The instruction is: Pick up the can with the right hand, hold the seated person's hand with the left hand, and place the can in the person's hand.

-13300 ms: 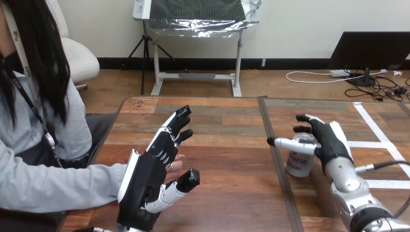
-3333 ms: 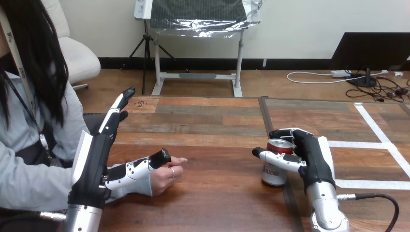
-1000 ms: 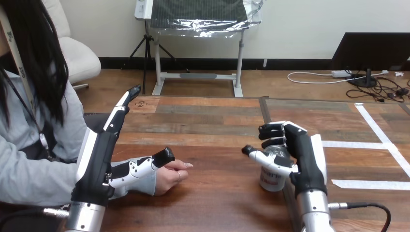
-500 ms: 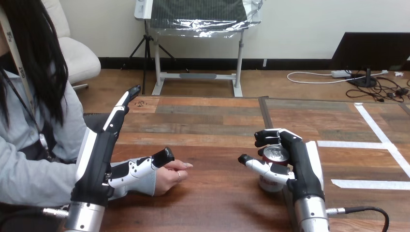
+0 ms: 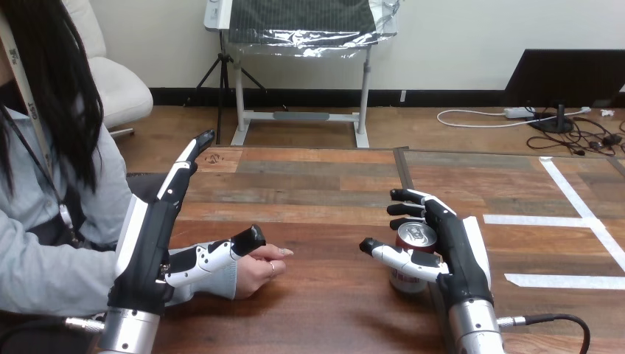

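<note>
Can (image 5: pixel 410 259) stands upright on the table (image 5: pixel 309 184), right of centre, on the seam between the two tabletops. My right hand (image 5: pixel 461 251) is wrapped loosely about it: thumb out in front on the near-left side, fingers spread and nearly straight past the rim on the far side, palm just to the can's right. Can't tell from this angle whether the palm or thumb actually touches the can, so not calling it a grip.

My left hand (image 5: pixel 147 247) stands on edge at the table's left, fingers straight and pointing away from me. Its thumb hovers above the person's hand (image 5: pixel 259 269), near the wrist. That hand rests on the table, loosely curled, well apart from the can.
</note>
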{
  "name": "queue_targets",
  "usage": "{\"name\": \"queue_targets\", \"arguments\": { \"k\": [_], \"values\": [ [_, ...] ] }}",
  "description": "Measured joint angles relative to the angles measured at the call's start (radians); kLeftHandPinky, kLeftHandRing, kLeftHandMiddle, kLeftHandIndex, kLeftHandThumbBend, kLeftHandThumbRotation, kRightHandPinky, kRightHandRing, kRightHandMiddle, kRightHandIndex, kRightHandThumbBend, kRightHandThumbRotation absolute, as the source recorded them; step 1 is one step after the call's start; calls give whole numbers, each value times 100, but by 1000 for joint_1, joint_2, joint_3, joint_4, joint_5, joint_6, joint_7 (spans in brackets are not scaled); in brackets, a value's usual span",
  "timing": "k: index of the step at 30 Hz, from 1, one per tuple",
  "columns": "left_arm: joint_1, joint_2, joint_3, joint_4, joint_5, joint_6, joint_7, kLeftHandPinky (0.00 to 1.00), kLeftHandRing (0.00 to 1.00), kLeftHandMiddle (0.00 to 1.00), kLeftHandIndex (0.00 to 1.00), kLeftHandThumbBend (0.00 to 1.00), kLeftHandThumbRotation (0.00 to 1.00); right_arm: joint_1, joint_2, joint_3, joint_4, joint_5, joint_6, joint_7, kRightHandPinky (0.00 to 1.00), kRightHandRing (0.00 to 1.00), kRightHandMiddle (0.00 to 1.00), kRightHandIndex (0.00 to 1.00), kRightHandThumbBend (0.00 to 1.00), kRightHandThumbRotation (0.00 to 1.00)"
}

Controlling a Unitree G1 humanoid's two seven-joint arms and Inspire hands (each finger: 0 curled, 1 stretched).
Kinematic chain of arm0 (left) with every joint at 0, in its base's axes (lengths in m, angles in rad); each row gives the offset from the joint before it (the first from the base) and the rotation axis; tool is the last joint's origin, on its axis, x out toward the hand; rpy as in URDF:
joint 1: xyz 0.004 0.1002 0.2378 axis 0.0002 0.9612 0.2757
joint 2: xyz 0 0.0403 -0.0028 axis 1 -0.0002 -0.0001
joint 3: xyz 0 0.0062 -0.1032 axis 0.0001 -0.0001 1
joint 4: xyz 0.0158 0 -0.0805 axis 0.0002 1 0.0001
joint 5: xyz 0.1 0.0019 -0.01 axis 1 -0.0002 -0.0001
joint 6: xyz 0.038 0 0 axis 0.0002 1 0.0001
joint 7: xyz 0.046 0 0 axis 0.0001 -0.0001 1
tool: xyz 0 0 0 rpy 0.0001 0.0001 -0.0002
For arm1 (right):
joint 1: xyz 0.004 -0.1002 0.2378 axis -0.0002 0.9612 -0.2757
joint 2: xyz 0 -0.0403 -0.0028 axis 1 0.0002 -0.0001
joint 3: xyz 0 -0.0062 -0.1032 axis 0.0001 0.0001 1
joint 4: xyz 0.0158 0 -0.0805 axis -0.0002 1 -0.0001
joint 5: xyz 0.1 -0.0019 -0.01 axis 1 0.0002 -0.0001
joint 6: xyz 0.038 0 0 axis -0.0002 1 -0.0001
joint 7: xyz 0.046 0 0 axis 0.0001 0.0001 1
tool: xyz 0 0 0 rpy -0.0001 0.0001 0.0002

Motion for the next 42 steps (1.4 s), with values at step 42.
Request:
{"name": "queue_targets", "arguments": {
  "k": [42],
  "values": [
    [0,-1,-2,6,-34,-10,-33,95,97,95,93,100,57,59,-27,-32,0,36,45,49,79,78,81,87,100,35]
  ]
}}
